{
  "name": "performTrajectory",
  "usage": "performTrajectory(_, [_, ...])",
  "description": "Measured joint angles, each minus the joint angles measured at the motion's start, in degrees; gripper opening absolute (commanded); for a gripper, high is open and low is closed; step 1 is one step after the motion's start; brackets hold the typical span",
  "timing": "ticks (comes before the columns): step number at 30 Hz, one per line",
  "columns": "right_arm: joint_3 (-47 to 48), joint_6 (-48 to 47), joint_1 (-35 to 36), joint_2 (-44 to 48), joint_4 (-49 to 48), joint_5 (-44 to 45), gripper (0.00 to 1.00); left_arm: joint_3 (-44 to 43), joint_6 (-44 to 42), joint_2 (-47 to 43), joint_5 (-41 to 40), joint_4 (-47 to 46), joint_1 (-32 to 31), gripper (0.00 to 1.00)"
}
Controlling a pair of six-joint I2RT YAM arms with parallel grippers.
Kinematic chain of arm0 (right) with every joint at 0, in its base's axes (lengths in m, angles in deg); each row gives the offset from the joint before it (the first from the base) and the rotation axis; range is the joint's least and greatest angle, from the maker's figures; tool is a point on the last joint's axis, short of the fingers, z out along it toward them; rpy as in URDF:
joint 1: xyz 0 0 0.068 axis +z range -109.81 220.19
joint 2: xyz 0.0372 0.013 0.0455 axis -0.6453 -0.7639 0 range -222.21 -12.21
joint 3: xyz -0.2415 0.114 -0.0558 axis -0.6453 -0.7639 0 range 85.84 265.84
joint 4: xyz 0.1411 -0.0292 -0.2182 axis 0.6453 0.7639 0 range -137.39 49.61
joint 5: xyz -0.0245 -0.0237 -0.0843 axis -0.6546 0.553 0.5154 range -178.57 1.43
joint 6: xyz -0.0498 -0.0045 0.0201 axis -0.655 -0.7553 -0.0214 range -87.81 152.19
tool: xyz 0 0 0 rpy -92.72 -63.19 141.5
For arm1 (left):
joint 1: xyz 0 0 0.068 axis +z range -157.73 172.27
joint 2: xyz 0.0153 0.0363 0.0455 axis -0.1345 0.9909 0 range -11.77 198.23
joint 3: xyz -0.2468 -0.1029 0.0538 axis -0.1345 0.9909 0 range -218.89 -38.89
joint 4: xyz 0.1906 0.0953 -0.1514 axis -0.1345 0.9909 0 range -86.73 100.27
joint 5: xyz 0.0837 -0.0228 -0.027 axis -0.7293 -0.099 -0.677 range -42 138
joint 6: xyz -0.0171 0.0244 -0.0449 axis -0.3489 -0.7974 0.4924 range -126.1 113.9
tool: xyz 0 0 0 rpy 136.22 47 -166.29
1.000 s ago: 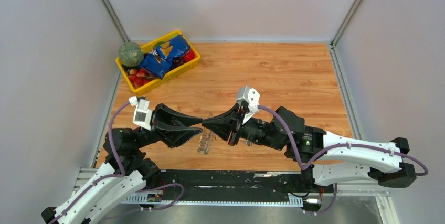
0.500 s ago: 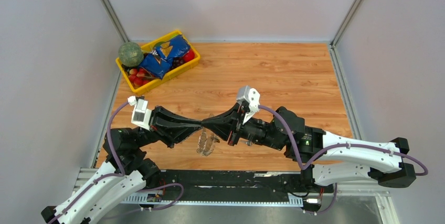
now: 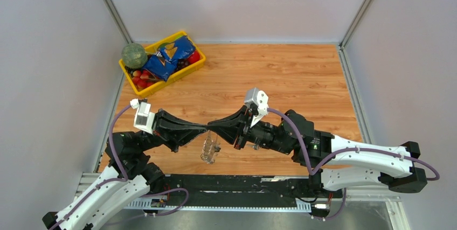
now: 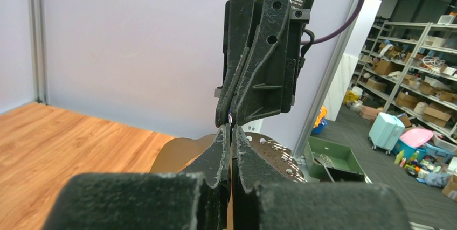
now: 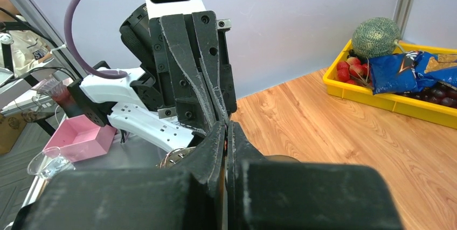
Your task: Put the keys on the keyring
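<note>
1. Near the front edge of the wooden table (image 3: 302, 79), about midway between the two arms, is the thin pale oval keyring (image 3: 210, 148) with its grey fringe of tiny silvery metal keys (image 4: 276, 152) along one side.
2. From above, the keyring hangs directly under the spot where the two grippers meet. It hangs from them.
3. Seen from the left wrist, the keys form a curved row just behind and to the right of the fingertips. Part of a silvery loop shows low and to the left in the right wrist view.
4. The left gripper (image 3: 203, 128) reaches in from the left with its jaws pressed together.
5. The right gripper (image 3: 211, 127) reaches in from the right, jaws likewise closed, and the two grippers stand tip to tip.
6. Something very small sits between the right gripper's tips, but it is too small to identify.
7. At the far left corner of the table, well apart from the grippers, sits a yellow plastic tray (image 3: 141, 87).
8. It holds a round green melon (image 3: 133, 55), a blue snack bag (image 3: 170, 57) and small red fruits (image 3: 141, 76).
</note>
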Motion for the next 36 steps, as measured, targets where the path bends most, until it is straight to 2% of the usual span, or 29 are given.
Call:
performTrajectory(12, [0.0, 0.0, 0.0, 0.0, -1.2, -1.5, 0.0, 0.0, 0.2, 0.2, 0.6, -1.9, 0.0, 0.0])
performTrajectory(20, [-0.2, 0.1, 0.0, 0.1, -1.1, -2.0, 0.09, -1.2, -1.3, 0.2, -0.3, 1.7, 0.0, 0.0])
performTrajectory(23, [-0.5, 0.4, 0.0, 0.3, -1.2, -2.0, 0.19, -1.6, -2.0, 0.2, -0.3, 3.0, -0.1, 0.0])
performTrajectory(26, [-1.1, 0.8, 0.0, 0.8, -1.1, -2.0, 0.35, -1.6, -2.4, 0.2, -0.3, 4.3, -0.2, 0.0])
performTrajectory(29, [-1.2, 1.2, 0.0, 1.4, -0.8, -1.9, 0.46, -1.7, -2.8, 0.2, -0.2, 6.1, -0.2, 0.0])
performTrajectory(36, [-1.2, 1.0, 0.0, 5.3, 2.2, -0.6, 0.59, -3.5, -4.5, 0.2, 0.8, 10.7, -0.2, 0.0])
